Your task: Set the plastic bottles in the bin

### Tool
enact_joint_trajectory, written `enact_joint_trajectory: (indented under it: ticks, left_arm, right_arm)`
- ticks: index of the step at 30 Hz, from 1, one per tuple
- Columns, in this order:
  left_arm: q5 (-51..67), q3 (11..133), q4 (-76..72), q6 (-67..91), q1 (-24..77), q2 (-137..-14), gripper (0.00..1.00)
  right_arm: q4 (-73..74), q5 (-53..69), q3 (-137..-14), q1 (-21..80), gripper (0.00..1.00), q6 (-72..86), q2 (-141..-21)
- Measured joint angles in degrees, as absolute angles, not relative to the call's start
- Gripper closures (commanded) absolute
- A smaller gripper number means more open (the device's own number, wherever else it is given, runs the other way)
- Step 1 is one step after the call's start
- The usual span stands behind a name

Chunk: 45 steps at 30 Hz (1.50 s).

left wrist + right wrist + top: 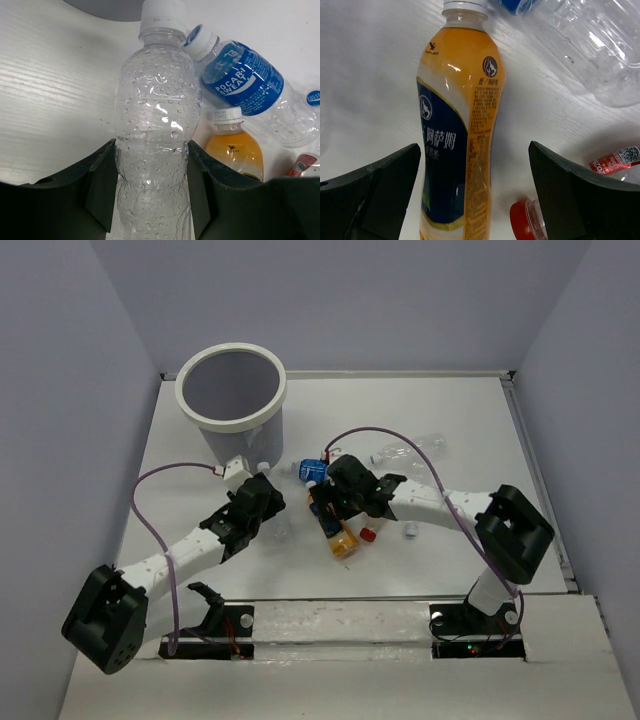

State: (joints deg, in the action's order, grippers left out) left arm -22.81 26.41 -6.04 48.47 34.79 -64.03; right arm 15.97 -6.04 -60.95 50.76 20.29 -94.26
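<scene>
My left gripper [262, 502] is shut on a clear bottle [155, 125] lying on the table, its white cap pointing at the grey mesh bin [232, 390]; both fingers [100, 185] press its sides. My right gripper [335, 505] is open and straddles the orange bottle [460, 125], its fingers apart from it. The orange bottle [343, 539] lies just in front of the blue-labelled bottle [312, 470]. The pinkish bottle's red cap [368, 534] lies beside the orange one. Two clear bottles [410, 450] lie behind the right arm.
The bin stands at the back left, its wall close behind the left gripper. A small white cap [410, 533] shows by the right forearm. White walls ring the table, and a raised ledge [400, 620] runs along the near edge.
</scene>
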Motion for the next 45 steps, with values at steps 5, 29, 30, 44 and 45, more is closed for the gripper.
enact_joint_trajectory:
  ticks: [5,29,30,44,45]
  left_arm:
    - [-22.3,26.0,1.3,46.5,34.8,-51.0,0.55]
    - [-22.0,74.2,-3.0,21.0,25.8,-61.0,0.47]
    - [-20.4,75.3,-3.4,20.6,24.1,-63.2,0.47]
    - [-17.8,78.5,-12.6,14.7,10.0,-83.1,0.17]
    - [-18.0,78.0,-13.5,14.2,10.1,-83.0,0.13]
  right_arm:
    - [17.0,-7.3,-65.2,52.3,0.15,19.6,-101.8]
    - [16.9,-16.5,-62.9,64.1,0.51,22.6,-77.2]
    - [16.6,-16.8,-62.9,64.1,0.51,22.4,-76.6]
    - [12.3,-21.3,-66.6,64.1,0.56,16.8,-74.5]
    - [11.6,-21.7,-67.5,64.1,0.56,16.1,-74.5]
